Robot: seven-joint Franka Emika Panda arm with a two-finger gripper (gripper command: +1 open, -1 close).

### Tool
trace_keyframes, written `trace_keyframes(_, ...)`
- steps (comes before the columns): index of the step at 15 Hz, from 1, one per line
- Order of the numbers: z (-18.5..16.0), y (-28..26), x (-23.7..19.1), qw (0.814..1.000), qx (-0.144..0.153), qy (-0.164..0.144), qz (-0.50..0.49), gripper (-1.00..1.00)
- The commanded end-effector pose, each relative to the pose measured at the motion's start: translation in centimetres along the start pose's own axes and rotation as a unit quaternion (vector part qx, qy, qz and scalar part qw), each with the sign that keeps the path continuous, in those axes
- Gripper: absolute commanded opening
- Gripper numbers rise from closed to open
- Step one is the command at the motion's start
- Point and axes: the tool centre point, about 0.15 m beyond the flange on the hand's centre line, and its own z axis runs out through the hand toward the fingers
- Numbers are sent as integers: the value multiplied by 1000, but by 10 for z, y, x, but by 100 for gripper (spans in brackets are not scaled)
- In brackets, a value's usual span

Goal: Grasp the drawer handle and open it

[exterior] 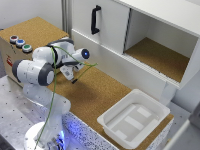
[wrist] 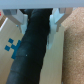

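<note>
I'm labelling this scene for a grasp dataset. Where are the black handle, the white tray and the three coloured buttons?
black handle (exterior: 94,19): exterior view, middle of the vertical grip.
white tray (exterior: 151,123): exterior view, rim on the view's right side.
coloured buttons (exterior: 20,43): exterior view, top of the middle button.

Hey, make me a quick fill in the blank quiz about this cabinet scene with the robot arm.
The handle on the cabinet door is coloured ___. The box at the exterior view's left has ___ buttons. The tray on the counter is coloured ___.
Missing words: black; three; white.
</note>
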Motion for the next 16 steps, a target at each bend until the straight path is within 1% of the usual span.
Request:
trace_keyframes(1, 2, 83, 24, 1000, 1, -16, -4, -100)
trace_keyframes(8, -11, 87, 32, 1000, -9, -15, -9, -100)
trace_keyframes(16, -25, 94, 30, 1000, -21, -8, -5, -100)
